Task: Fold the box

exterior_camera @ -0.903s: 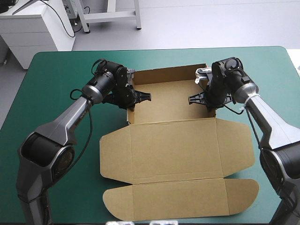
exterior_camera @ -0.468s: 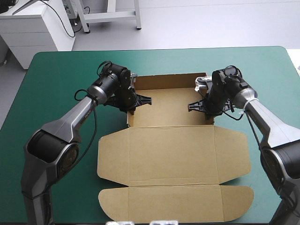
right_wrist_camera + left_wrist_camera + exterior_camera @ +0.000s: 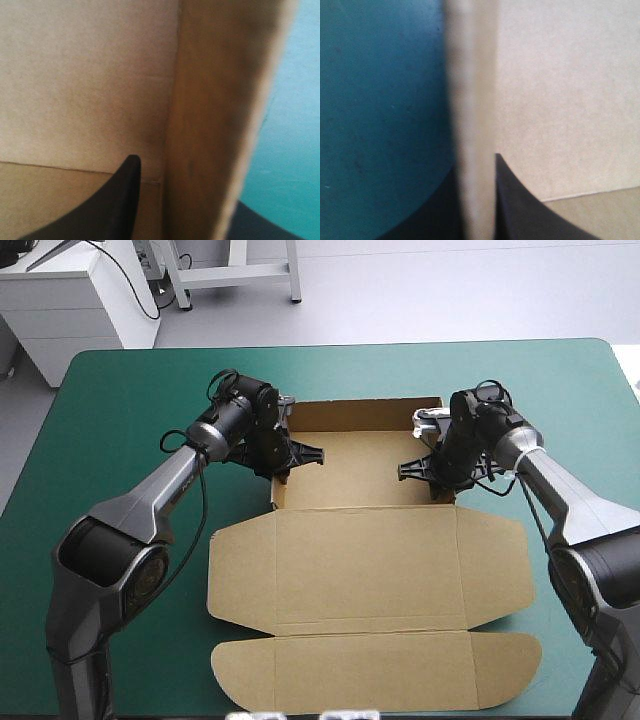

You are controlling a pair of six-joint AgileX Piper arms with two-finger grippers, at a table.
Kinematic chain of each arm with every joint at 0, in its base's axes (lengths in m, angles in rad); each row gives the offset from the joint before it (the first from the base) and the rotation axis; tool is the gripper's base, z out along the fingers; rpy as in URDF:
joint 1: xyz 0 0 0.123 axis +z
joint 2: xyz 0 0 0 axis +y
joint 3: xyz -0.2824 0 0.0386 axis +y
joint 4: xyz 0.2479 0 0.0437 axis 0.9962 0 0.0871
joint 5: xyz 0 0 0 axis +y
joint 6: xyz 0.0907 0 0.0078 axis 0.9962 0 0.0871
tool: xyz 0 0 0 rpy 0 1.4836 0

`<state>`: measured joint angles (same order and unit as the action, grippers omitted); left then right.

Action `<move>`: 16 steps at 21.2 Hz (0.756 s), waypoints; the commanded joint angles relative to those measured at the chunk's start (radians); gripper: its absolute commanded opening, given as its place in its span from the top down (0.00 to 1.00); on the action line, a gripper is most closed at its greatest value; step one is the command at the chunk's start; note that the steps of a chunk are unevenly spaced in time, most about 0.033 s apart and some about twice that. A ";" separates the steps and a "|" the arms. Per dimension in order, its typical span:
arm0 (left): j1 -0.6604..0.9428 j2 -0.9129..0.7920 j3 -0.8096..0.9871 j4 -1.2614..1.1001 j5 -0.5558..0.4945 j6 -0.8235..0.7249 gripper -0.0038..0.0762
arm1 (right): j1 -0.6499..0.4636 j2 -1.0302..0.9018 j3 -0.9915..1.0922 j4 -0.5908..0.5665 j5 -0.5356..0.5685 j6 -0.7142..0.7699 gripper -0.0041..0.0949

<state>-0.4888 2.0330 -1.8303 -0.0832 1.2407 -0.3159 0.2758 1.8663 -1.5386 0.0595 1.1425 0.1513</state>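
The brown box (image 3: 360,550) lies mid-table as an open tray with raised walls at the far side, its lid and front flap flat toward the near edge. My left gripper (image 3: 283,458) sits at the tray's left wall, my right gripper (image 3: 437,468) at the right wall. The left wrist view has the wall (image 3: 472,100) standing edge-on between the black fingers (image 3: 520,200), my left gripper (image 3: 476,165) shut on it. In the right wrist view the right wall (image 3: 220,110) stands loose between the opening fingers of my right gripper (image 3: 192,185), one finger (image 3: 115,200) inside the tray.
The teal-green cover (image 3: 120,420) shows on both sides of the box and beyond its back wall. The flat front flap (image 3: 375,670) reaches close to the table's near edge.
Earlier the box lay slightly askew; both grippers shifted with the walls and it now sits square. Since just before, almost nothing has moved.
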 commanded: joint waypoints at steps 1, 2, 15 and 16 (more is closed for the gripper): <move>-0.010 -0.055 -0.030 -0.067 0.045 0.030 0.67 | 0.007 -0.039 -0.022 0.049 0.011 -0.017 0.44; -0.010 -0.055 -0.030 -0.067 0.045 0.030 0.49 | 0.007 -0.039 -0.022 0.034 0.008 -0.024 0.32; -0.008 -0.073 -0.434 0.083 0.047 0.078 0.16 | 0.006 -0.041 -0.416 -0.013 0.084 0.042 0.23; -0.008 -0.085 -0.472 0.083 0.047 0.102 0.16 | 0.006 -0.043 -0.446 -0.043 0.109 0.049 0.23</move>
<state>-0.4899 2.0359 -2.2167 0.0000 1.2374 -0.2411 0.2849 1.8792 -1.9074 0.0618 1.2137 0.1932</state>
